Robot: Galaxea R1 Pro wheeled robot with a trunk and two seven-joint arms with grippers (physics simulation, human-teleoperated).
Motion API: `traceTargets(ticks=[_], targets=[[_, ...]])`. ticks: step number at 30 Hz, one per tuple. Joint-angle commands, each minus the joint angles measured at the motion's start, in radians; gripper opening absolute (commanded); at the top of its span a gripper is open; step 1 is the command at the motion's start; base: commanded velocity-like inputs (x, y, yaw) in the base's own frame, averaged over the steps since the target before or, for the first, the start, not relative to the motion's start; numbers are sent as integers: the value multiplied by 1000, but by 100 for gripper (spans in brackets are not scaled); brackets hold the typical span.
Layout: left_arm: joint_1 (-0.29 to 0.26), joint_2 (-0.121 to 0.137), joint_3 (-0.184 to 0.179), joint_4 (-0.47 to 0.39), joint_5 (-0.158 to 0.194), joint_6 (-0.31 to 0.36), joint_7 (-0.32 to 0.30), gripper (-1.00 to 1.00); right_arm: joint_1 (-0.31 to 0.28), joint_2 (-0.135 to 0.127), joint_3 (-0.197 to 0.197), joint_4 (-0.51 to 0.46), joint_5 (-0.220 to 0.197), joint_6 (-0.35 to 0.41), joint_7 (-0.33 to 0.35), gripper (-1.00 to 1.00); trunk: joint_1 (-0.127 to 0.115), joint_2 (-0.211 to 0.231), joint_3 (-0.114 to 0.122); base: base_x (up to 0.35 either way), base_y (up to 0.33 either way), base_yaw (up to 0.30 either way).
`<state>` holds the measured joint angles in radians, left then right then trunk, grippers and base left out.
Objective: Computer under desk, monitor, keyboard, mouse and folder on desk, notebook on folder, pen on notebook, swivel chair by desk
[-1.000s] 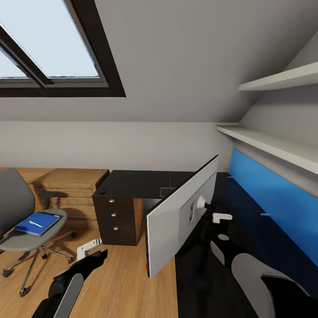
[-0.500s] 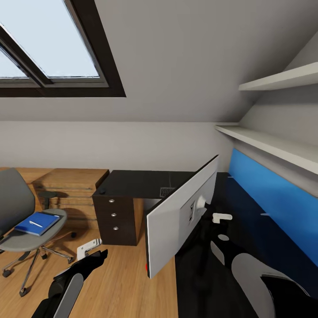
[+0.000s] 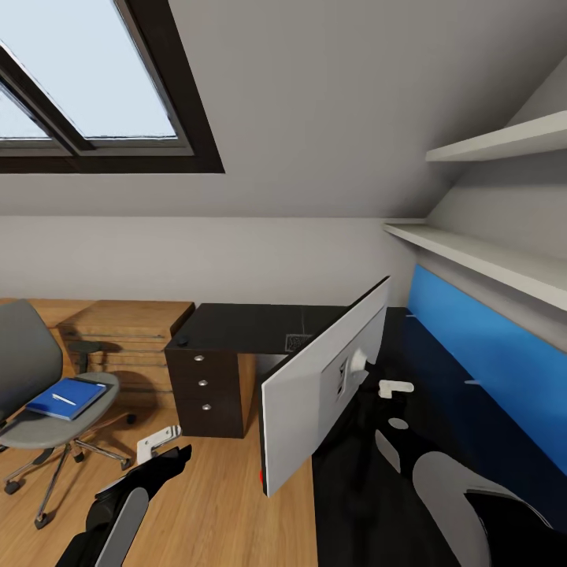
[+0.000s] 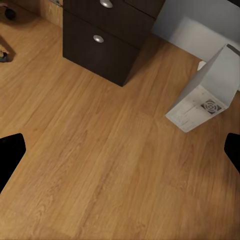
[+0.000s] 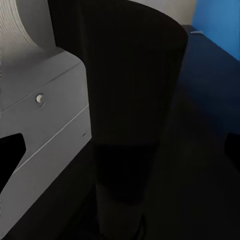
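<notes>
The monitor [image 3: 323, 394] stands on the glossy black worktop of the desk [image 3: 260, 324], its silver-white back turned toward the robot, with the right gripper [image 3: 394, 387] close behind it at the black stand [image 5: 127, 125]; in the right wrist view both fingertips sit at the frame edges with the stand between them and untouched, so the jaws are spread and hold nothing. The step in hand appears to be seating or squaring the monitor on the worktop, and it would go best with a low, centred hold on the stand and a slow turn, since the wide panel overhangs the worktop edge on the chair side and could tip. The left gripper [image 3: 157, 442] hangs over the wood floor [image 4: 100, 165] with jaws wide apart and empty, the light grey computer [image 4: 205, 97] standing on the floor beside the dark drawer unit [image 4: 107, 37] below the desk. Away from the desk, past the drawer unit, the swivel chair [image 3: 47, 394] carries the blue folder [image 3: 67, 398] with the pen [image 3: 63, 399] lying on it; whether the notebook lies there too cannot be made out. A small dark shape near the worktop's chair-side corner is too small to name, the monitor's screen faces away, and its panel hides part of the worktop.
</notes>
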<state>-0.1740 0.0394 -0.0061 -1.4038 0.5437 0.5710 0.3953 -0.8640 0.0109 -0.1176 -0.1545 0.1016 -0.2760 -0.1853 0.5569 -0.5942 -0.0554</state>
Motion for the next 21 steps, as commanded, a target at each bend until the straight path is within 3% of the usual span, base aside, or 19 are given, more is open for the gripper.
traceTargets(ticks=[1,21], targets=[[-1,0,-1,-1,10,3,8,100,-1,1,-8,1,10,-3,-3,100,0,-2,-2,0,0,0],[-1,0,0,-3,11,3,8,100,-1,0,-8,1,10,52,-3,100,0,-2,-2,0,0,0]])
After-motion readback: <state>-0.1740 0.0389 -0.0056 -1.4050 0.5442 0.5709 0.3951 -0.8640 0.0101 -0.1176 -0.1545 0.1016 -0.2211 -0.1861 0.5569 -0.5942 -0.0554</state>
